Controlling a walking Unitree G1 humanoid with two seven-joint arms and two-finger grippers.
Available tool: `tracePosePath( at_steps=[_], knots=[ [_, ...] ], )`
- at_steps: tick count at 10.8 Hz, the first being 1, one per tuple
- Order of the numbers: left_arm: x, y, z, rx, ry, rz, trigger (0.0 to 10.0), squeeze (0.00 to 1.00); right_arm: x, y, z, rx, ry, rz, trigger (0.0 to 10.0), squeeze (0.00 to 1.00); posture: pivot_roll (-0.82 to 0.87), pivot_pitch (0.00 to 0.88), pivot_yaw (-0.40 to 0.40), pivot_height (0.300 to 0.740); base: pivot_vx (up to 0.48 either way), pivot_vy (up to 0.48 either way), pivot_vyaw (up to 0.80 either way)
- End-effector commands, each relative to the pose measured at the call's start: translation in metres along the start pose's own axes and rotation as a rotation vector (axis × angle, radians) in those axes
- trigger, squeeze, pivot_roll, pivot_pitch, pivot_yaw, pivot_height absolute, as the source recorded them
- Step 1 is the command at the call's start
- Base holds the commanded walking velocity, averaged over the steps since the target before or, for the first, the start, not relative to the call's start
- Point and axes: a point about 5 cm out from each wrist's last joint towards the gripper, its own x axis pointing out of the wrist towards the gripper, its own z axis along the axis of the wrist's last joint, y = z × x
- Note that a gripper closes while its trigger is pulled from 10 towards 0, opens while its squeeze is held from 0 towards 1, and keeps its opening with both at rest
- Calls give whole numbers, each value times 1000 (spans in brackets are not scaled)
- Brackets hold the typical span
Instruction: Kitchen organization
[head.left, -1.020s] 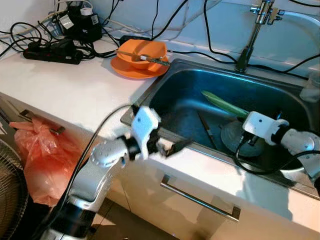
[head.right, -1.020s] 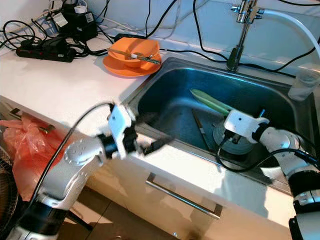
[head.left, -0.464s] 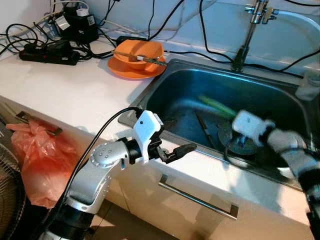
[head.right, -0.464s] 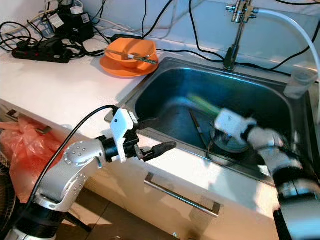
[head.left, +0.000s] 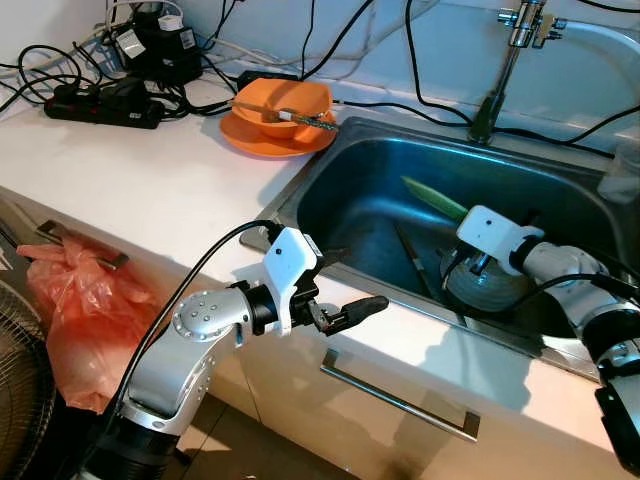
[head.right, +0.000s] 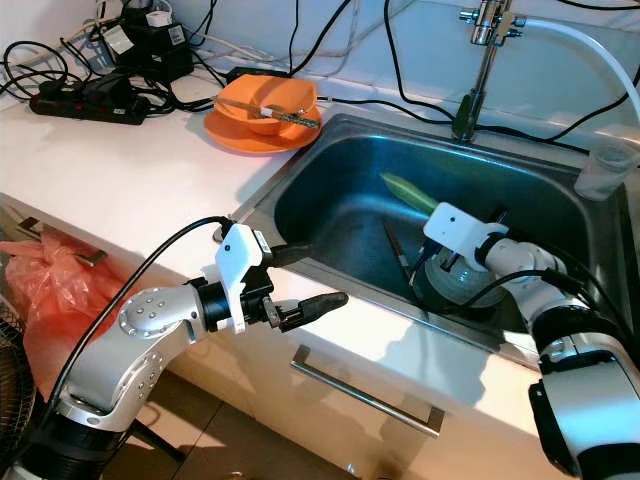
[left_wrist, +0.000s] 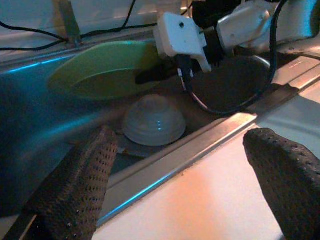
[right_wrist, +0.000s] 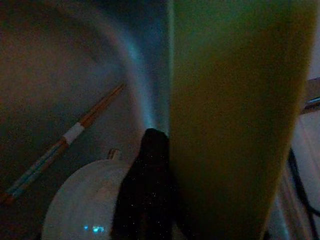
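Left gripper (head.left: 345, 290) hovers over the front rim of the sink (head.left: 330, 150), fingers spread wide, holding nothing; through them the left wrist view looks into the basin.

Right gripper (head.left: 472, 227) is down inside the sink near the front right, by the grey upturned bowl (left_wrist: 154, 120). In the right wrist view one black finger (right_wrist: 145, 185) lies against the face of the green plate (left_wrist: 107, 70), just above the bowl. The plate is pinched between the jaws.

Green plate is held tilted in the right gripper, mid-basin. Chopsticks (head.left: 412, 262) lie on the sink floor toward the front. Orange bowl on orange plate (head.left: 282, 120) sits on the counter at the sink's back left corner, an utensil across it. Power strip and cables (head.left: 105, 100) at the counter's far left edge.

Step, judged: clearing dishes from the sink, right arm holding the green plate. Next move calls for lifting the plate clear of bowl and tap (head.left: 500, 70).

No legible brands or writing.
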Motion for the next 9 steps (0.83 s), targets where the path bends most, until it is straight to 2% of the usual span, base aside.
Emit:
tracePosePath(
  at_steps=[1,9],
  knots=[
    [0,-3,4,5,-8,-23,10000,0,3,-10,11,-15,-35,-36,10000,1000,1,0,24,740,0,0,0],
    [0,-3,5,1,-7,-26,10000,0,5,-1,14,-21,-58,50,10000,1000,0,0,20,740,0,0,0]
  ],
)
